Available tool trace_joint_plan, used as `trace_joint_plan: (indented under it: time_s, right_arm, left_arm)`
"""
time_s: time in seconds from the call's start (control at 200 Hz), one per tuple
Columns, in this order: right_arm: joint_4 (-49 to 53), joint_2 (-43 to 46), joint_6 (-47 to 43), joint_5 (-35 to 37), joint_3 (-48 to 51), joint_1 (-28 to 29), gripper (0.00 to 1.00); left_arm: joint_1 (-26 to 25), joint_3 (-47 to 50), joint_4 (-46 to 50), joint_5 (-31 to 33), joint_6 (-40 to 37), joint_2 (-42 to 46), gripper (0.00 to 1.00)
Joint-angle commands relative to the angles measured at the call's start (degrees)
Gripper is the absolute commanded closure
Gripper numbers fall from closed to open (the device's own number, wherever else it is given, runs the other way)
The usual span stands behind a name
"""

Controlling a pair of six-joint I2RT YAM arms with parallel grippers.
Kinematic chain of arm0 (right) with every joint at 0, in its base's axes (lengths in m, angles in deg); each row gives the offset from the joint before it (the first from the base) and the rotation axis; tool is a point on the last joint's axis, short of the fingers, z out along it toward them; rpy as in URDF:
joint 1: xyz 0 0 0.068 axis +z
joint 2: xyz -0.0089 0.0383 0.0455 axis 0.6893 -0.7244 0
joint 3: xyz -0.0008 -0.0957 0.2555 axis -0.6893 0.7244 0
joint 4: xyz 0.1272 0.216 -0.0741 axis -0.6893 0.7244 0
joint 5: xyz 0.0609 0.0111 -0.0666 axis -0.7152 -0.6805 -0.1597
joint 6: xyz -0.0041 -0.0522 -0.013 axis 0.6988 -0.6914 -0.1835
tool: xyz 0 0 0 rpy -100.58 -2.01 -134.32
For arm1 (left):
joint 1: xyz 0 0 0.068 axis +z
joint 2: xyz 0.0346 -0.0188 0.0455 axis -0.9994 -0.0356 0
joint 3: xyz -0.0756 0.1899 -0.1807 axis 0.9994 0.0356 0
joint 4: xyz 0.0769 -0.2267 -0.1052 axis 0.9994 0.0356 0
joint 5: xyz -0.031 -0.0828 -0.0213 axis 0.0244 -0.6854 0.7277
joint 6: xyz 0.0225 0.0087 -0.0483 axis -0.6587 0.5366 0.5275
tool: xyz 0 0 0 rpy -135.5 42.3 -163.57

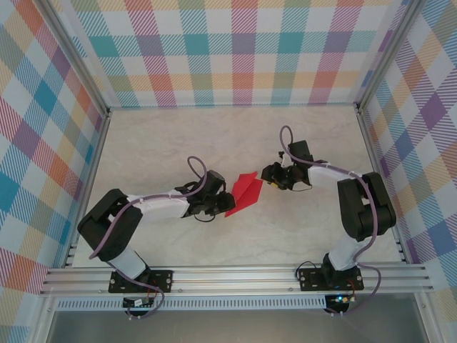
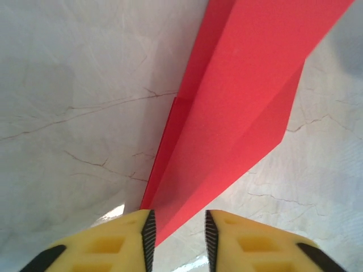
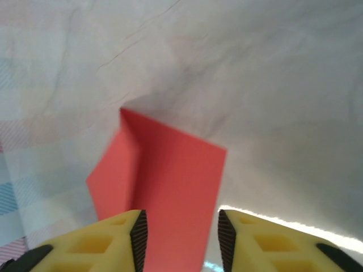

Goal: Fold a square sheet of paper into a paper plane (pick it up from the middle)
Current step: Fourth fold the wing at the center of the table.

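The red paper plane (image 1: 244, 191) sits near the middle of the pale marbled table (image 1: 178, 143), between the two arms, its long crease running on a slant from near-left to far-right. It is a narrow folded dart, and only the red side shows

The left pincer (image 1: 220, 205) is at the plane's near-left end. In the left wrist view the yellow fingers (image 2: 102, 249) of this pincer (image 2: 179, 218) are spread, with the plane's narrow end (image 2: 238, 102) reaching down into the gap. The paper lies against the left pad, and a strip of table shows between it and the right pad, so nothing is pinched

The right pincer (image 1: 270, 174) is at the far-right end. In its wrist view this pincer (image 3: 180, 218) is spread too, and the blunt end of the plane (image 3: 170, 175) runs between the fingers (image 3: 272, 249) with room on the right side

Whether the plane lies flat on the table or is propped slightly I cannot tell. Checked walls (image 1: 243, 50) close in three sides of the table
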Motion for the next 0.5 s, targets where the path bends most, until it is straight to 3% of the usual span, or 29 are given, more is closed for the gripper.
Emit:
trace_joint_plan:
  time_s: [0.0,0.22,0.495]
  right_arm:
    - [-1.7,1.4,2.8,-2.5,1.1,2.5,0.54]
    - [-3.2,-0.8,6.4,-1.4,0.6,7.0,0.47]
    - [-6.1,-4.9,8.5,-3.2,-0.9,9.4,0.53]
  left_arm:
    - [0.4,-1.2,3.4,3.4,-0.5,1.5,0.6]
    - [0.8,-1.2,2.2,3.8,0.0,-0.4,0.54]
    - [2.1,-0.4,1.7,3.6,0.9,-0.8,0.53]
